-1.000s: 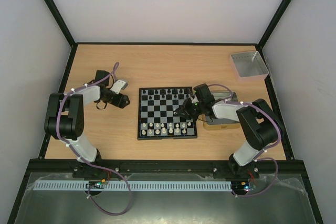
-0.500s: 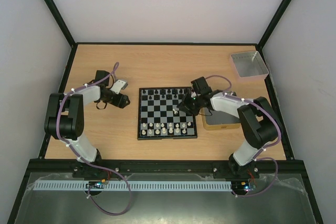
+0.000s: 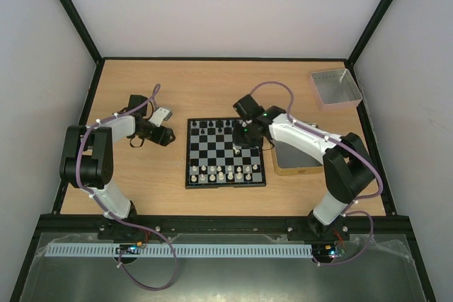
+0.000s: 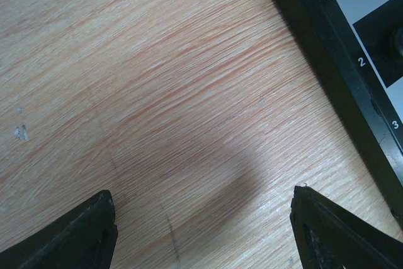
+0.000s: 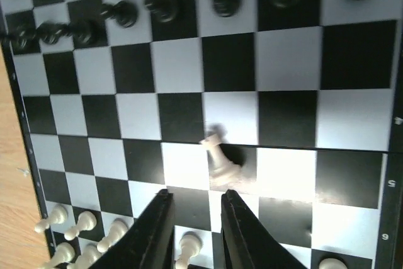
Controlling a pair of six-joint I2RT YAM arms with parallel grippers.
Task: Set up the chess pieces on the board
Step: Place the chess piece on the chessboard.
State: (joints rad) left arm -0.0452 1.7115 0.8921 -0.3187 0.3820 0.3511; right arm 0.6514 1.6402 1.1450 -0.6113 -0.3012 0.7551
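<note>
Starting at the bottom of the overhead frame, the white chess pieces line the lower edge of the board. At centre left, the left gripper hangs low over the bare table, just beside the board's rim, its fingers spread wide with nothing between them. The right gripper reaches over the board's right half, fingers drawn close with only a thin slit showing. Just past their tips, mid-frame in the wrist view, a lone white piece sits on a central square, well apart from its own row. Whether the tips pinch its base I cannot tell, since that spot is blurred. Beyond it, the black pieces crowd the upper edge.

The step in hand looks like homing this stray. Done well, that means gripping it low on the body, lifting it clear above the white row, centring it on a free home square, and parting the fingers only once its base sits flat, without brushing neighbours.
</note>
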